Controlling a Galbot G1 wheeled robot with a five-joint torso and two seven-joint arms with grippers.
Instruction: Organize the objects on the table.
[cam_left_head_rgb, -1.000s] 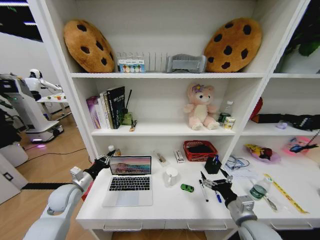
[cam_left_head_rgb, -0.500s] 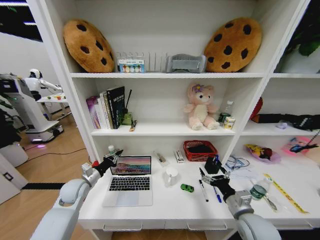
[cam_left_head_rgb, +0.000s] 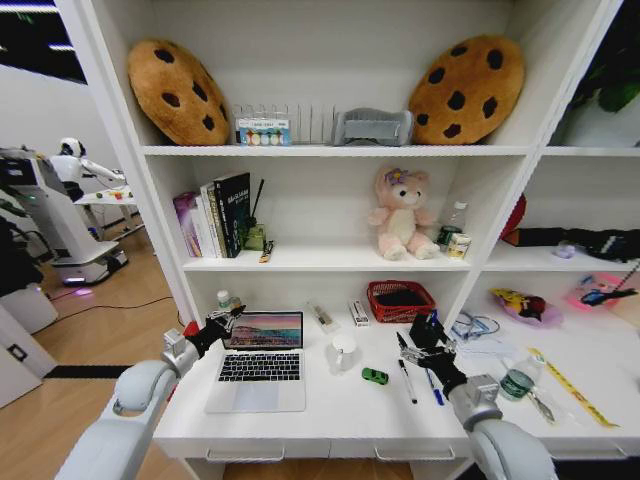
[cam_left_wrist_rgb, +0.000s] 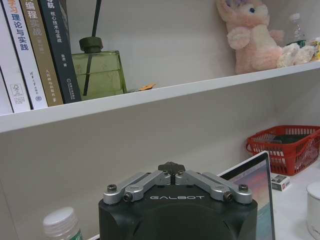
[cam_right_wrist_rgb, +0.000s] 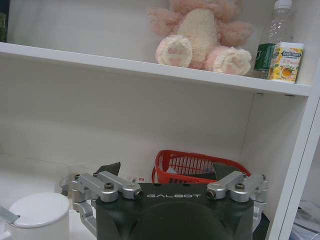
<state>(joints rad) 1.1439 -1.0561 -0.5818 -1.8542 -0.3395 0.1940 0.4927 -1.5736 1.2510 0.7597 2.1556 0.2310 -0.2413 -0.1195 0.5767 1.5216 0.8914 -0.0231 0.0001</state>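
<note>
On the white table stands an open silver laptop. My left gripper is shut and empty by the screen's top left corner; in the left wrist view its fingers meet beside the laptop's screen edge. To the laptop's right are a white cup and a green toy car. My right gripper hovers open over loose pens, in front of a black pen holder. Further right lie a green-labelled bottle and a yellow ruler.
A red basket sits against the back wall under the shelf. A small white-capped bottle stands at the table's left end behind my left gripper. Cables and papers lie at the right. The shelf board hangs low over the table.
My left gripper moved right and slightly back, up to the laptop's top left corner. My right gripper moved back from over the pens toward the pen holder.
</note>
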